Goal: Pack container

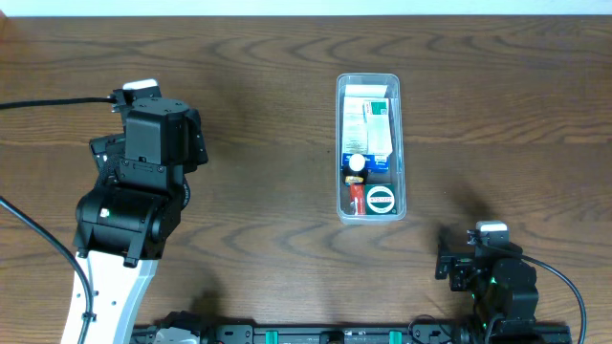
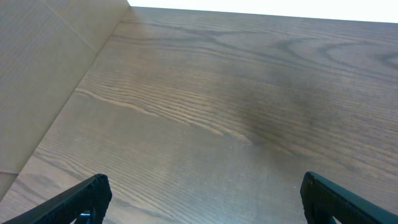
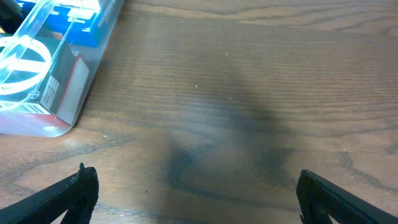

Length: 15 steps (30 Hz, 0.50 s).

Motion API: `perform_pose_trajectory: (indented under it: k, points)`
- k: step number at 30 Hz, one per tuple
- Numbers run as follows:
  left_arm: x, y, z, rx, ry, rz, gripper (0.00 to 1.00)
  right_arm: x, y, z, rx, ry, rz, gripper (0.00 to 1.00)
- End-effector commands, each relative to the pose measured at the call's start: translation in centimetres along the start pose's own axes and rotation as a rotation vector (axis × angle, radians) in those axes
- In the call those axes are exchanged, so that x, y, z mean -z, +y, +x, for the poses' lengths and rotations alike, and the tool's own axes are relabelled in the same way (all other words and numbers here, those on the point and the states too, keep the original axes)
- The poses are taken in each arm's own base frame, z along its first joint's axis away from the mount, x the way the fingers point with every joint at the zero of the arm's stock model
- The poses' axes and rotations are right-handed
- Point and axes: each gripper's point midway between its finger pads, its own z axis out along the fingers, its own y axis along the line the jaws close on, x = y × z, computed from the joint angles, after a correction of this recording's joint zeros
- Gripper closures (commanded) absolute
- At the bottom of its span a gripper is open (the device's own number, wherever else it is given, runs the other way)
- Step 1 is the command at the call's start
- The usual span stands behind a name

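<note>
- Dark brown wood-grain bench [image 1: 268, 96] under both arms, pale wall along its far edge.
- Long clear plastic rectangular container [image 1: 369, 78] lay right of centre, nearer the far edge, already holding white-and-green cartons [image 1: 368, 119], a small white-capped bottle [image 1: 357, 162] and a green box with a round white logo [image 1: 381, 199].
- Left gripper [image 2: 208, 199] hung spread wide over bare wood toward the left edge, pinching nothing.
- Right gripper [image 3: 199, 193] sat spread and empty by the near right corner.
- Looked close to done, with no loose item in view; best to move clear without nudging the container's wall.
</note>
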Motion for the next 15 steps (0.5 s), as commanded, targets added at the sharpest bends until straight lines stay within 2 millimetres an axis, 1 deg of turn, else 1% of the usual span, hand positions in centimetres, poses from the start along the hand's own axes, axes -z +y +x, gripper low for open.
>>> perform_pose_trajectory:
  k: [1,4,8,10,13,15]
  points:
    - [0.1,0.5,0.1,-0.009,-0.003,-0.015,0.02,-0.1,0.0,0.2,-0.021,-0.001,0.0,0.01]
    - [0.5,1.0,0.9,-0.005,-0.01,-0.015,0.02,-0.1,0.0,0.2,-0.021,-0.002,0.0,0.01]
    - [1.0,2.7,2.9,0.039,-0.013,-0.027,0.02,-0.1,0.0,0.2,-0.021,-0.001,0.0,0.01]
    - [1.0,2.6,4.2,0.085,-0.024,0.031,0.02,-0.1,0.0,0.2,-0.021,-0.002,0.0,0.01]
    - [0.9,2.2,5.4,0.183,-0.099,0.15,0.02,-0.1,0.0,0.2,-0.021,-0.001,0.0,0.01]
    - [0.6,2.2,6.4,0.229,-0.144,0.193,0.02,-0.1,0.0,0.2,-0.021,-0.001,0.0,0.01]
